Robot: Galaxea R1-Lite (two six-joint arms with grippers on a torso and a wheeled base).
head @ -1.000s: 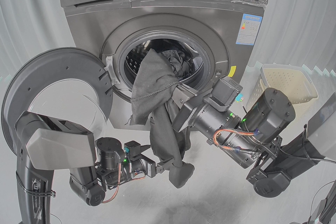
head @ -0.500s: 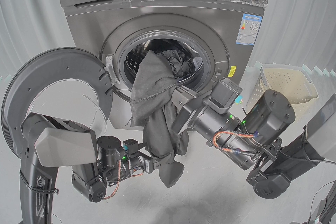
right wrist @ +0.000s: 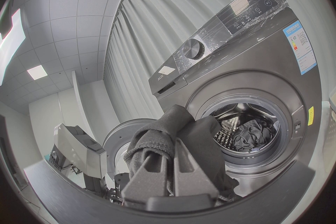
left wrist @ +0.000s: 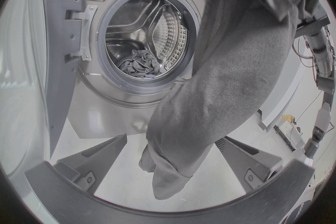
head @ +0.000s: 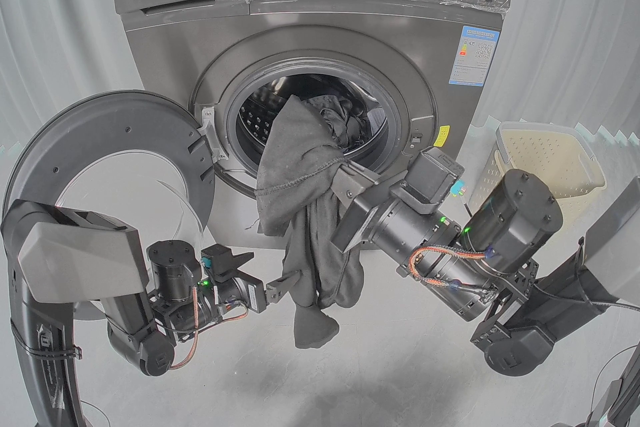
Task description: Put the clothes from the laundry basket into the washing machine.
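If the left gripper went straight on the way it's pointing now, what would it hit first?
Most likely the dark garment hanging from the right gripper. Its lower part dangles directly ahead of the left gripper, in line with the open jaws. Depth is hard to judge, but it looks very close.

Dark grey garment hangs before open washing machine.

Bright, even light; fisheye-bowed edges
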